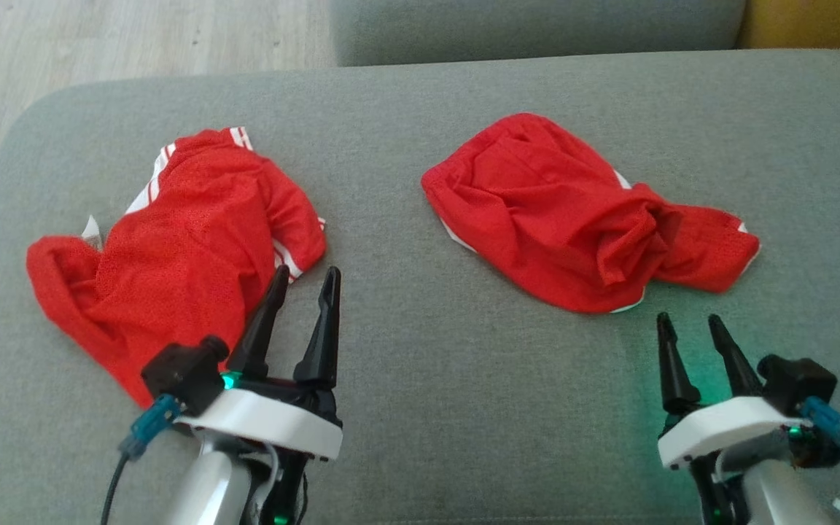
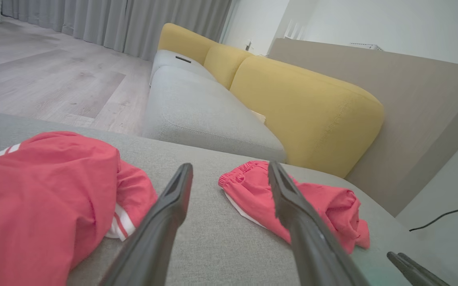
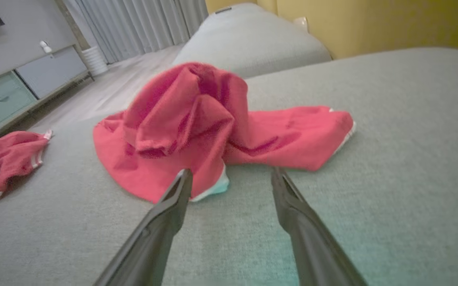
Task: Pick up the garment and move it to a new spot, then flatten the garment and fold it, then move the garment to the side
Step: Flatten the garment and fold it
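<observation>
Fingers of the left gripper (image 1: 308, 271) stand apart at the lower left of the head view, holding nothing. One tip overlaps the lower right edge of the left red garment (image 1: 187, 240); whether it touches the cloth cannot be told. In the left wrist view the same open gripper (image 2: 229, 166) points over bare grey seat cushion (image 2: 213, 246), with the garment's white-striped hem (image 2: 123, 224) just beside the finger at frame left.

At the lower right of the head view the right gripper (image 1: 688, 319) is also spread and empty, its tips just below the near edge of the right red garment (image 1: 558, 219). In the right wrist view the gripper (image 3: 231, 171) has one tip at the garment's white-trimmed hem (image 3: 213, 188); contact cannot be judged.

Both garments lie crumpled on the grey seat cushion (image 1: 464, 408), well apart, with bare fabric between them. The left one spreads toward the cushion's rounded left edge and shows white stripes at its upper corner. The right one is bunched into folds at its middle (image 3: 181, 119), with one leg trailing toward frame right.

Beyond them, at the top of the head view, sits a second grey cushion (image 1: 537, 29). Yellow backrests (image 2: 304, 107) run behind the seats in the left wrist view. Pale wood floor (image 2: 46, 79) leads to grey curtains (image 2: 133, 24), and a low cabinet (image 3: 34, 75) with closed drawer fronts stands at the upper left of the right wrist view.
</observation>
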{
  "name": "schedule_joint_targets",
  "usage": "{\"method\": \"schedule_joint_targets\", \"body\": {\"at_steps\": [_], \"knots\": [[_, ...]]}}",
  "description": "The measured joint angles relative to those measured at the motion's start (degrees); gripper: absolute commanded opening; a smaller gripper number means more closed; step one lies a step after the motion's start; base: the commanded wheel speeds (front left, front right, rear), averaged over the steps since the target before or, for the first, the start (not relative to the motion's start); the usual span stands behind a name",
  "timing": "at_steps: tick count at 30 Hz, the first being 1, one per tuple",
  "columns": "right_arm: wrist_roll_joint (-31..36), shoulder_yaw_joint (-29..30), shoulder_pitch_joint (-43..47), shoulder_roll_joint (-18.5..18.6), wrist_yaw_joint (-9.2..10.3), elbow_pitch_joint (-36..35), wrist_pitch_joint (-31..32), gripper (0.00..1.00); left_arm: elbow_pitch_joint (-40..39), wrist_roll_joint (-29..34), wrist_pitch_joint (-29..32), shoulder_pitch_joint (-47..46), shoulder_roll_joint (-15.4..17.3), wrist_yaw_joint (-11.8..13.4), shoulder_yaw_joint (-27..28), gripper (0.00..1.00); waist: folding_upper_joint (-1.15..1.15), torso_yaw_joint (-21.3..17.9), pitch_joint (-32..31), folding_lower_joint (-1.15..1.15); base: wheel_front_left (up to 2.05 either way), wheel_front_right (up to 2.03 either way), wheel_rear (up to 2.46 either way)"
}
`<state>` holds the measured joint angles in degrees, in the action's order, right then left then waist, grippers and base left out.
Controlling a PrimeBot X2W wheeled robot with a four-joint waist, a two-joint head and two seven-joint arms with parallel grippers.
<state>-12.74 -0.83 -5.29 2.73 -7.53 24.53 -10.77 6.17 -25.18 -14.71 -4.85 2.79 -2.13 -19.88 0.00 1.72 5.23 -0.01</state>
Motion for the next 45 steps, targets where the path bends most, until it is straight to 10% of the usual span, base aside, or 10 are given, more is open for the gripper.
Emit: {"method": "schedule_joint_targets", "body": {"at_steps": [17,18,20,29,45], "knots": [[-1.22,2.35,-13.47,-0.02,0.0,19.27,1.13,1.0,0.63,0.58,0.0,-1.47,0.0,-0.46,-0.13,1.0,0.0,4.64,4.37,0.01,0.0,0.0,0.0],[-1.76,1.77,-14.04,-0.02,0.0,20.25,1.12,0.77,0.65,0.77,0.0,-1.5,0.01,-0.46,-0.05,1.0,0.0,4.65,4.43,0.01,0.0,0.0,0.0],[-2.12,0.88,-15.18,0.01,0.0,21.82,0.63,0.0,0.75,0.83,0.0,-1.5,0.01,-0.46,0.05,1.0,0.0,4.48,4.42,0.01,0.0,0.0,0.0],[2.19,2.04,-16.4,0.02,0.0,22.18,-2.04,0.0,0.96,0.81,0.0,-1.57,0.0,-0.4,0.46,1.0,0.0,2.17,2.67,0.01,0.0,0.0,0.0],[7.13,13.71,-2.46,-0.11,0.0,-4.56,8.24,0.0,0.57,0.14,0.0,0.36,0.01,0.16,0.55,1.0,0.0,-2.89,-2.02,0.0,0.0,0.0,0.0]]}}
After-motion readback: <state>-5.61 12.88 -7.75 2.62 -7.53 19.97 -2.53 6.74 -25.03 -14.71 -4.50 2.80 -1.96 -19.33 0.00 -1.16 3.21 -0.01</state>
